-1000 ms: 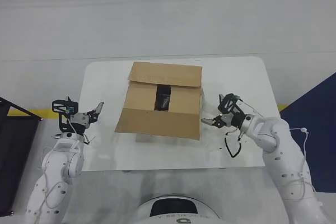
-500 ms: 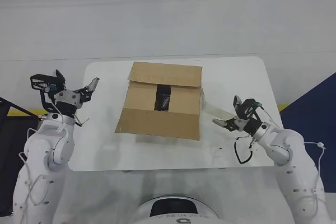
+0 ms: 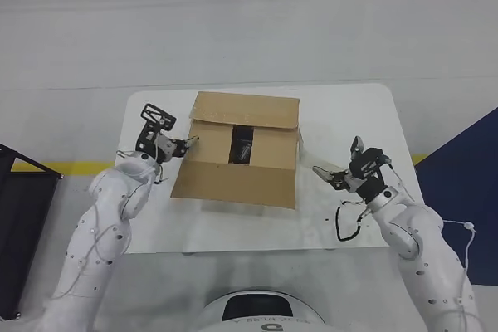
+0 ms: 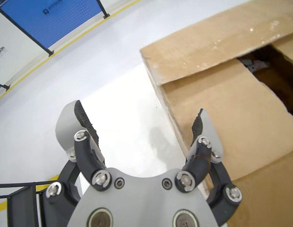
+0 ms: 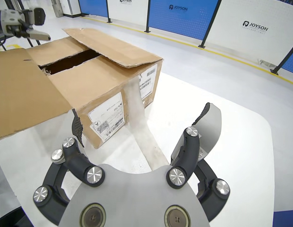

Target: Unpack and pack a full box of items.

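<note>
Jaws, left: spread wide, nothing between the pads.
Jaws, right: also wide apart and empty.
Left gripper: at the box's left edge near its far corner. One finger is over the white table and the other is level with the cardboard; I cannot tell whether it touches. From the right wrist it shows beyond the box's far side.
Right gripper: above the table off the box's right side, near it but apart, pointing toward the labelled wall.
Box: brown cardboard, standing in the middle of the table, partly open. The two inner flaps lie flat with a dark gap between them; the far flap is slightly raised, and the near flap folds outward over the front.
Contents: something dark shows through the gap — too hidden to name.
Tape strip: pale and loose, hanging from the box's right upper edge down to the tabletop — it runs between the right gripper's fingers in the wrist view.
Labels: white stickers on the box's right wall.
Table: white, with rounded corners.
Surroundings: blue and white barrier panels and a yellow floor line.
</note>
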